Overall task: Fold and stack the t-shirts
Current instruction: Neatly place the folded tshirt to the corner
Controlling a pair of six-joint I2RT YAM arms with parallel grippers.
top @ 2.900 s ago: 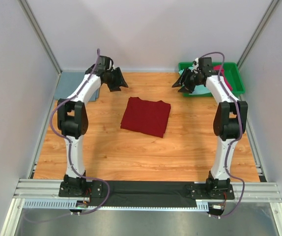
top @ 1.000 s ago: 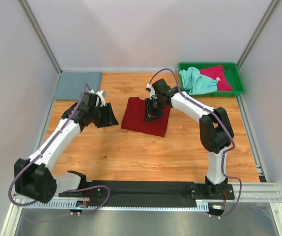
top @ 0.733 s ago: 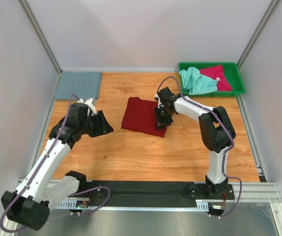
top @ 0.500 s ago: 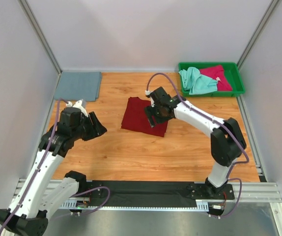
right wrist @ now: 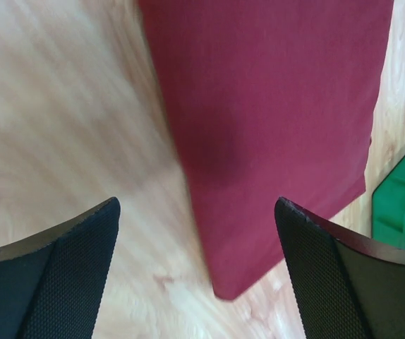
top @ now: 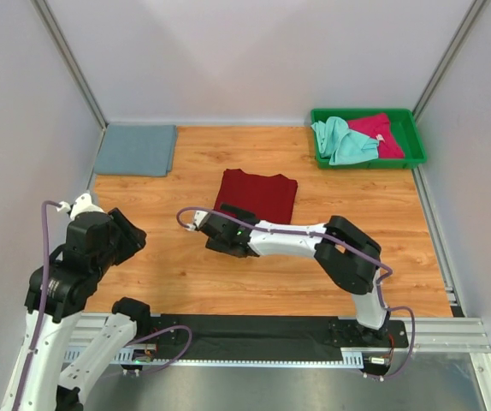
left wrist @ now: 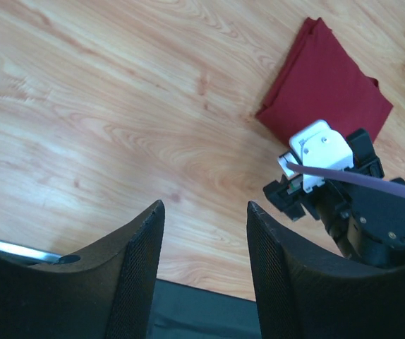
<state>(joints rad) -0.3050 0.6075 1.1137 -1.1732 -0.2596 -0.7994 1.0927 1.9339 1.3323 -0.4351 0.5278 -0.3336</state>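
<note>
On table (top: 357, 205), folded dark red t-shirt (top: 261, 190); right gripper (right wrist: 195, 205) spread wide near it; left gripper (left wrist: 204, 206) parted, empty.

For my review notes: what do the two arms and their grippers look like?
The left arm and right arm are white links with black joints, each trailing a purple cable. The left gripper and right gripper have black curved fingers with finely textured pads.
</note>
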